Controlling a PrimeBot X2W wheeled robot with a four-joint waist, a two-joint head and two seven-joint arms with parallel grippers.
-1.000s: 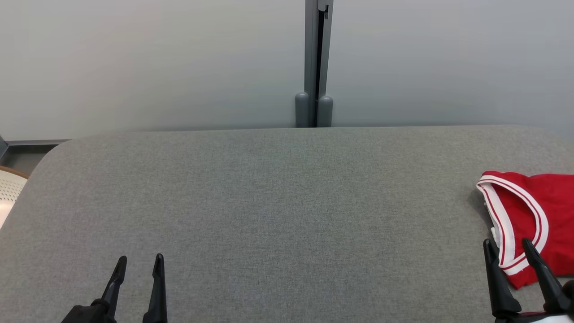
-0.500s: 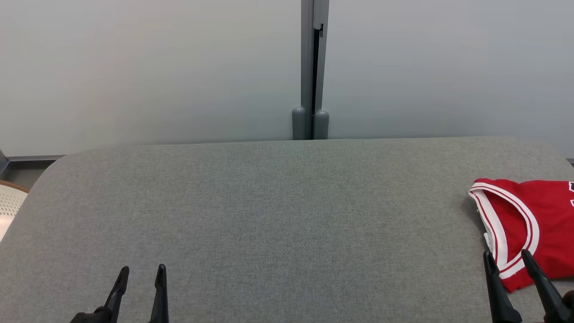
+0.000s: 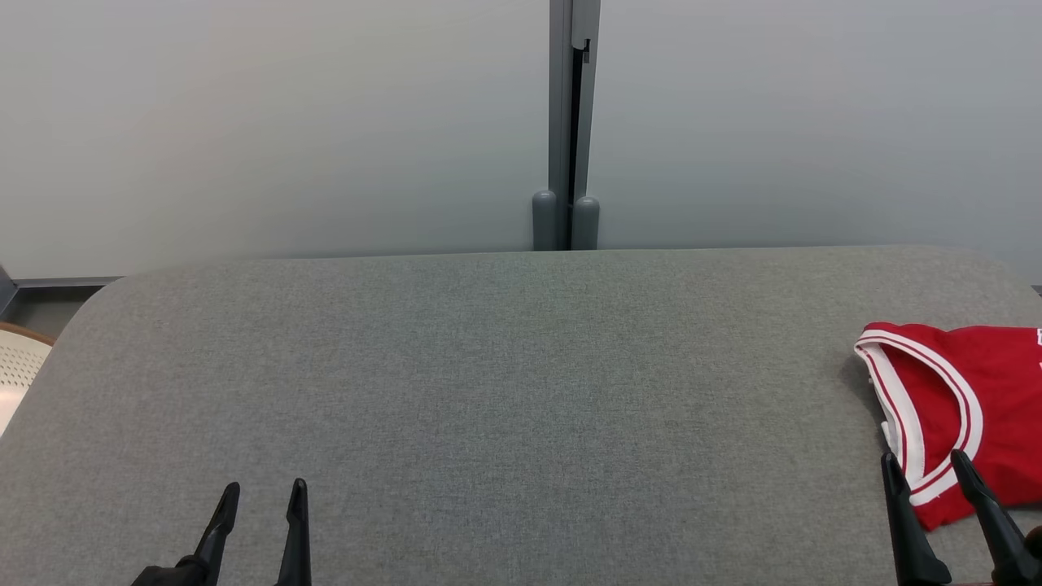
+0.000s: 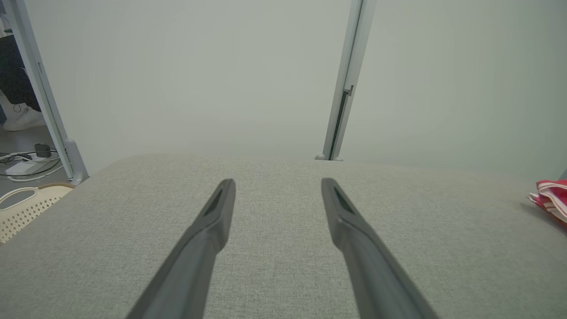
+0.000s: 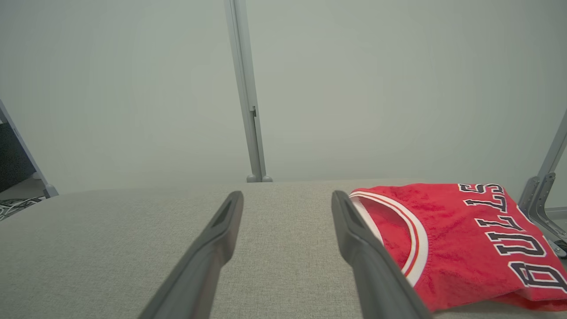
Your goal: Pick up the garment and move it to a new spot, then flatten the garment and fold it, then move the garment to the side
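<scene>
Though head cam tipped slightly since a sec ago, nothing on grey padded table [image 3: 488,366] moved: red Bulls jersey [image 3: 997,387] lies folded at its right edge, just beside right gripper [image 3: 921,460]; left gripper [image 3: 265,486] well apart. Both spread wide, empty. Task prob. done.

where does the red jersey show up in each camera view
Head view: the red jersey lies at the right edge, below mid-height, cut off by the frame.
Left wrist view: a sliver of it at the far right edge.
Right wrist view: lower right, just right of the right gripper.
Shared landmark: the grey post behind the table's far edge.
</scene>
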